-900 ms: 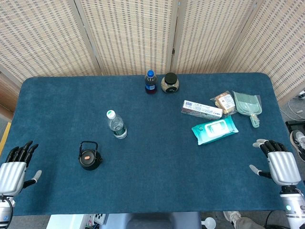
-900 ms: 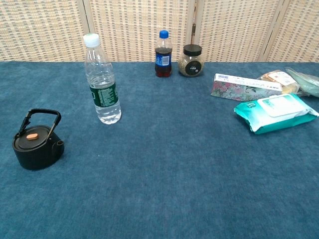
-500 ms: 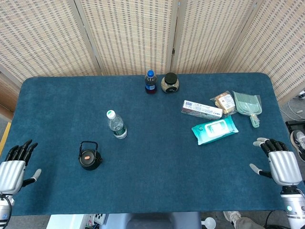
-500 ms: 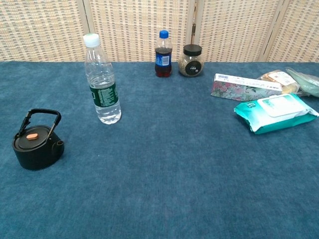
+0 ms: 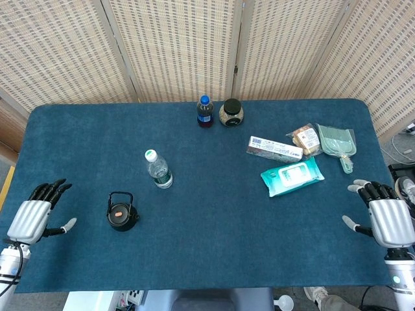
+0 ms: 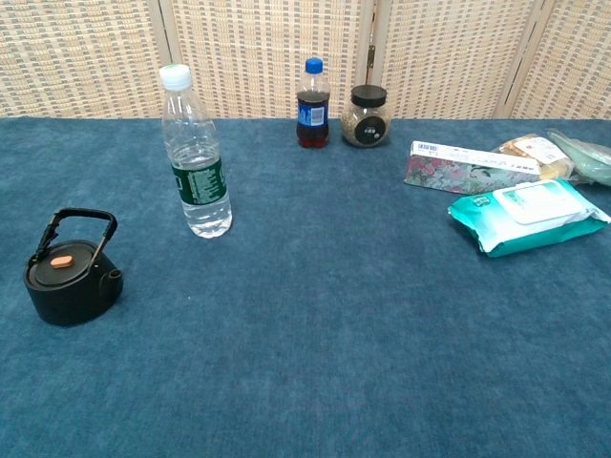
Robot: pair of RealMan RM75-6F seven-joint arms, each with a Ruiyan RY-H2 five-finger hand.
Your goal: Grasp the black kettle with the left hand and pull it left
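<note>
The black kettle (image 5: 122, 212) (image 6: 72, 271) with an orange knob on its lid and an upright handle stands on the blue table near the front left. My left hand (image 5: 37, 218) hovers open to the left of it, fingers spread, with a clear gap between them. At the front right edge my right hand (image 5: 385, 218) is open and holds nothing. Neither hand shows in the chest view.
A clear water bottle (image 5: 158, 169) (image 6: 196, 155) stands just behind and right of the kettle. A cola bottle (image 5: 205, 111) and a jar (image 5: 231, 113) stand at the back. A box (image 5: 273, 149), wipes pack (image 5: 292, 175), snack bag (image 5: 306, 138) and green scoop (image 5: 338, 143) lie at the right.
My left hand has moved right and inward, closer to the kettle. My right hand drifted slightly right. The kettle has not moved.
</note>
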